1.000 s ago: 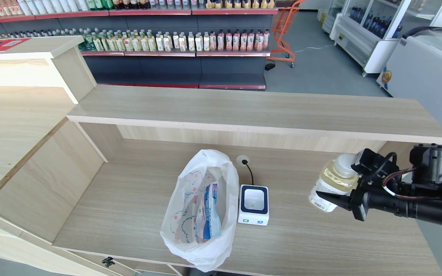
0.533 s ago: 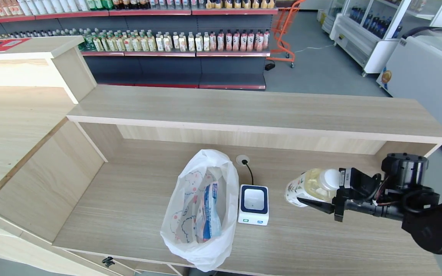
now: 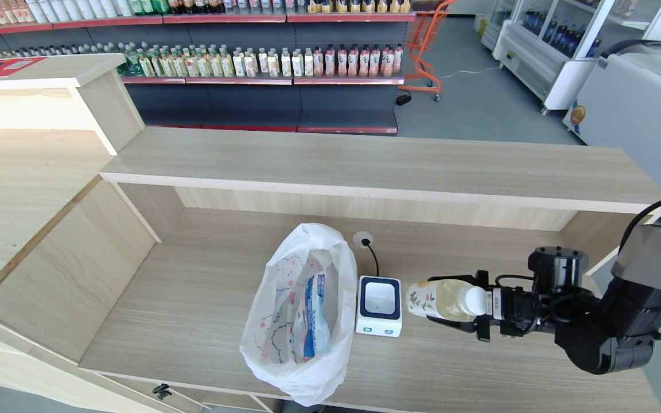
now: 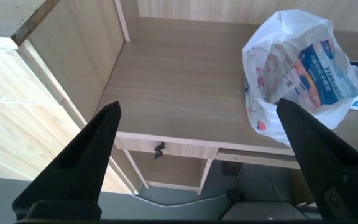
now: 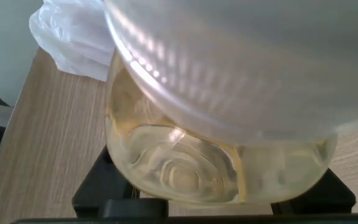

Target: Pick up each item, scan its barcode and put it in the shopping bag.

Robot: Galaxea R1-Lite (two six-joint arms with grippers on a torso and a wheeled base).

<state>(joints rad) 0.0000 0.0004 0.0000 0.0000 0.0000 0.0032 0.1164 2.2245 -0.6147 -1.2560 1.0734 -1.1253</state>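
- Just beside the scanner (image 3: pixel 380 298), on the robot's right, the bottle (image 3: pixel 439 298) of pale yellow liquid is held on its side above the counter (image 3: pixel 193 298), base toward the scanner and white cap toward the arm.
- The right gripper (image 3: pixel 458 302) is clamped around the bottle near its cap end.
- The bottle is not yet over the scanner's window, so I judge its scan as not yet done, with bagging to follow.
- The shopping bag (image 3: pixel 302 310) stands open just left of the scanner, with printed packets (image 3: pixel 313 312) already inside; those items look finished.
- The left gripper (image 4: pixel 197 106) hangs with its fingers spread wide and nothing between them, over the counter's near edge, left of the bag.
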